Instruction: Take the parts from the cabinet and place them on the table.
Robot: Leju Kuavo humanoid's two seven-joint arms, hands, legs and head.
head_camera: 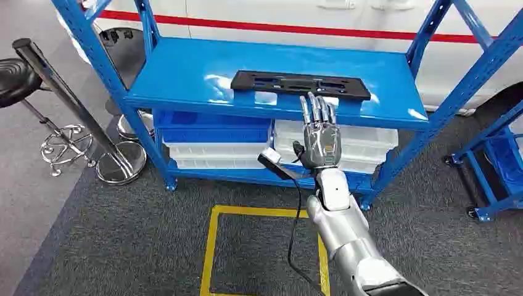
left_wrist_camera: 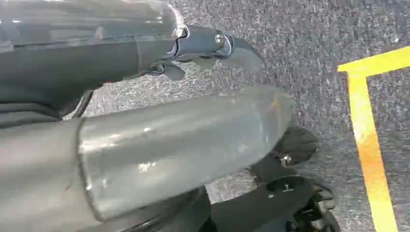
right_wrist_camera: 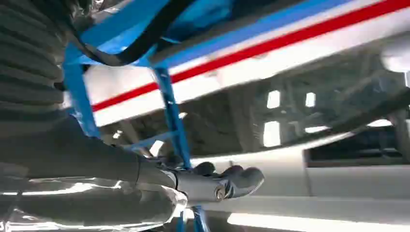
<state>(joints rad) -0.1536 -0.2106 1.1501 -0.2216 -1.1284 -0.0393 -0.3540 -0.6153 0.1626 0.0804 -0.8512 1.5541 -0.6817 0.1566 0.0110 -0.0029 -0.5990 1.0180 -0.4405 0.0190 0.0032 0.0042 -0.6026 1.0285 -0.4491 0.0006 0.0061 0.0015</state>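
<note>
One hand is up at the shelf: the right hand (head_camera: 320, 139), its fingers (head_camera: 316, 108) straight and held close side by side, pointing at the far side and holding nothing. Their tips reach the near edge of the blue shelf (head_camera: 185, 77), just short of the part (head_camera: 300, 84), and I cannot tell whether they touch the shelf lip. From the right wrist view the fingers reach out, with nothing in them.

Beyond the fingertips, the part is a long, flat black plate with slots along it, lying across the shelf, slightly right of the middle, near the front edge. It looks stiff and light, probably moulded plastic, thin enough that it sits flush on a glossy painted surface. I'd judge it awkward to pinch from above; sliding it so its near edge overhangs the lip, then taking that long edge near the middle, should keep it level.

Below the shelf sit blue and white bins (head_camera: 216, 139). The left hand (left_wrist_camera: 217, 46) hangs low over grey carpet beside a yellow floor line (left_wrist_camera: 367, 145); I cannot tell how its fingers lie.
</note>
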